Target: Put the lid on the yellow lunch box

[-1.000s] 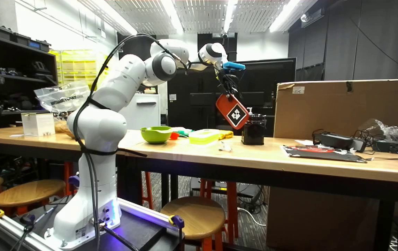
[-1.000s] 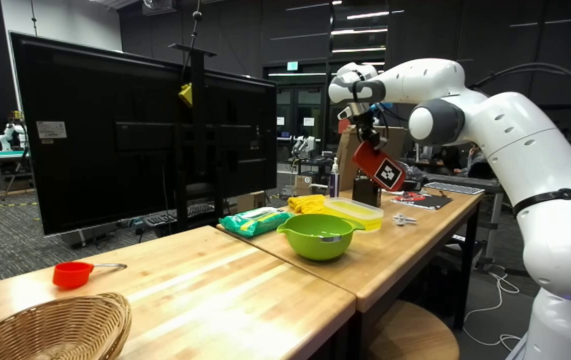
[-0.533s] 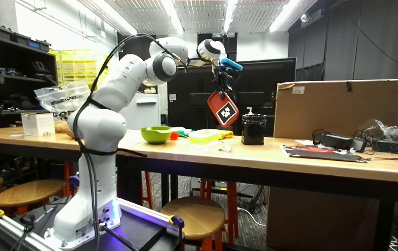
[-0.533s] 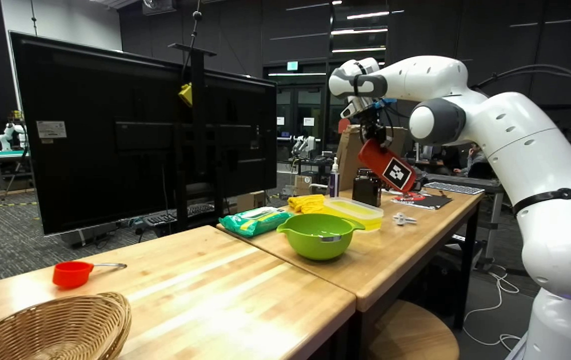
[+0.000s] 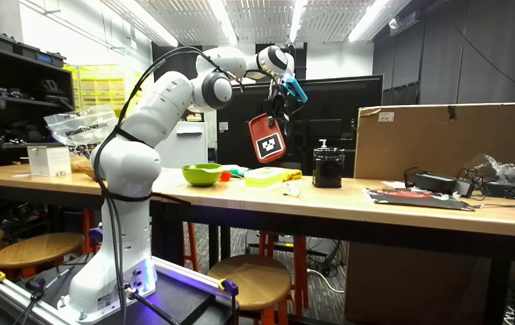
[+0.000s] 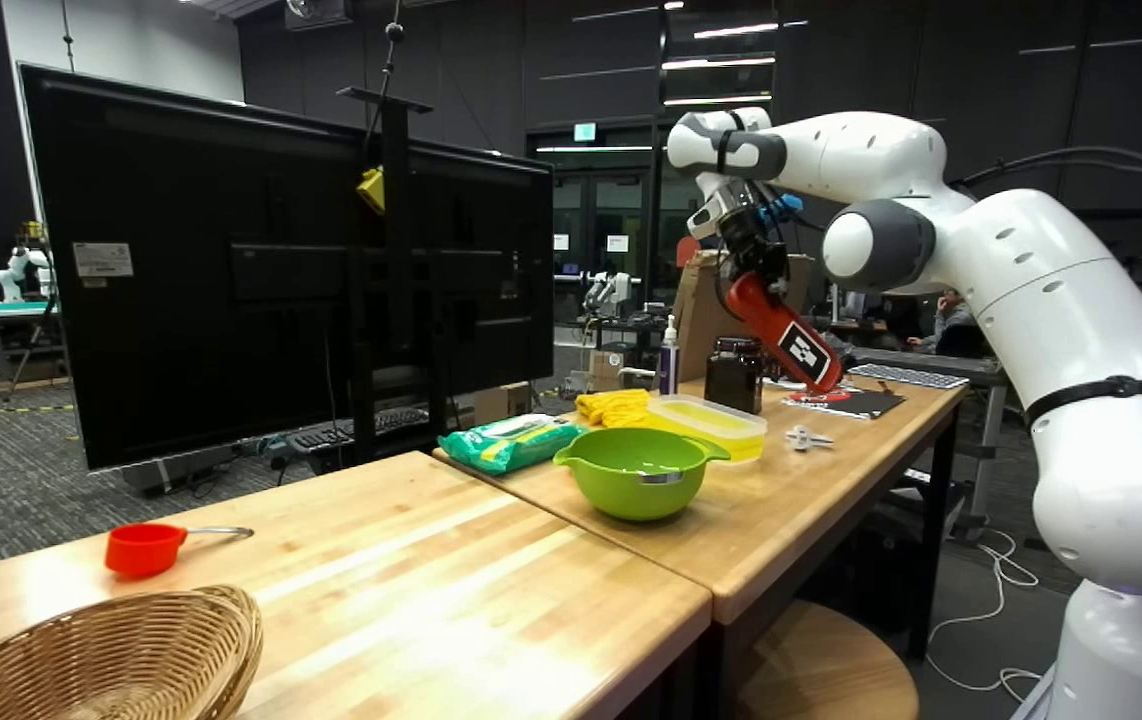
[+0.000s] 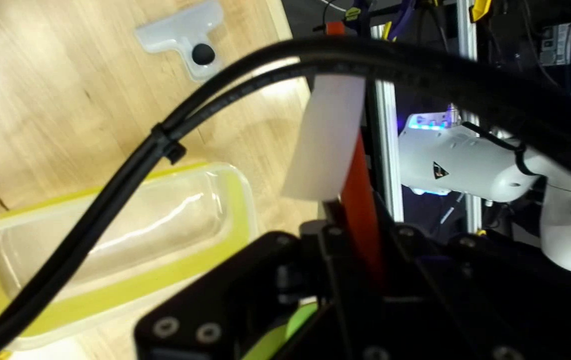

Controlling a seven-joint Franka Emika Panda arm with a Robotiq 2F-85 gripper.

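Note:
The lid (image 5: 261, 130) is a flat orange-red piece with a black-and-white patch, in both exterior views. It hangs tilted, its patch end down, above the table. My gripper (image 5: 271, 119) is shut on its upper edge. In an exterior view the lid (image 6: 763, 312) shows at a slant below the gripper (image 6: 767, 278). In the wrist view the lid (image 7: 360, 195) stands edge-on between the fingers (image 7: 348, 227); a pale surface covers part of it. The yellow lunch box (image 5: 264, 178) sits uncovered on the table, lower than the lid. The wrist view shows its inside and yellow wall (image 7: 140, 280) left of the gripper.
A green bowl (image 6: 636, 485) stands beside the lunch box. A dark jar (image 5: 328, 169), a white clip (image 6: 807, 438), yellow gloves (image 6: 613, 407) and a green wipes pack (image 6: 511, 443) lie around it. A large screen (image 6: 201, 280) stands behind the table. Cables (image 7: 130, 175) cross the wrist view.
The gripper has moved with the lid, away from the dark jar toward the lunch box side in an exterior view. The wrist has turned and the lid hangs steeper. The lunch box has not moved.

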